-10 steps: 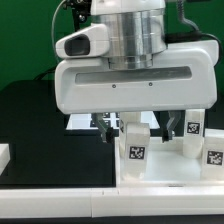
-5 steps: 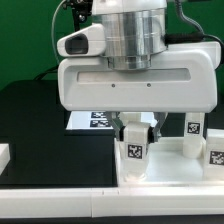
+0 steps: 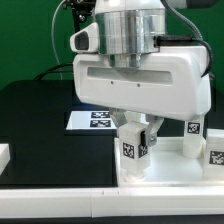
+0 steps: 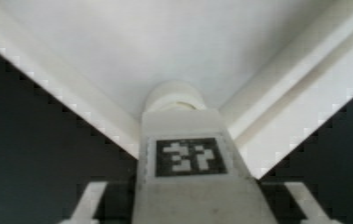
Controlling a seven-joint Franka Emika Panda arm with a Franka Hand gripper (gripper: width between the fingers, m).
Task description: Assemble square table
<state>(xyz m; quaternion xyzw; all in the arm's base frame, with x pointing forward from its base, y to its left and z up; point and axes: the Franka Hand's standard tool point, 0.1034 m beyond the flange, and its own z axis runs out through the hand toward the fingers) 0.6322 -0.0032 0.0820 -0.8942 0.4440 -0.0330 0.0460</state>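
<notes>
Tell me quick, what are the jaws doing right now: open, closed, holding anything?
Gripper: closed on a tagged table leg, standing on the square tabletop; the wrist view shows the jaws on both sides of it.

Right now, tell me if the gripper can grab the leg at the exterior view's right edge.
Probably not yet: the gripper is shut on the middle leg; the edge leg stands clear, but the jaws must empty first.

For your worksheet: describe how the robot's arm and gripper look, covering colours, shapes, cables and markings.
The gripper has a broad, rounded white body with two small dark dots on its face. Above it sits a ribbed silver-grey cylinder, with a white camera housing beside it. Dark cables run behind. Its fingers look pale grey.
</notes>
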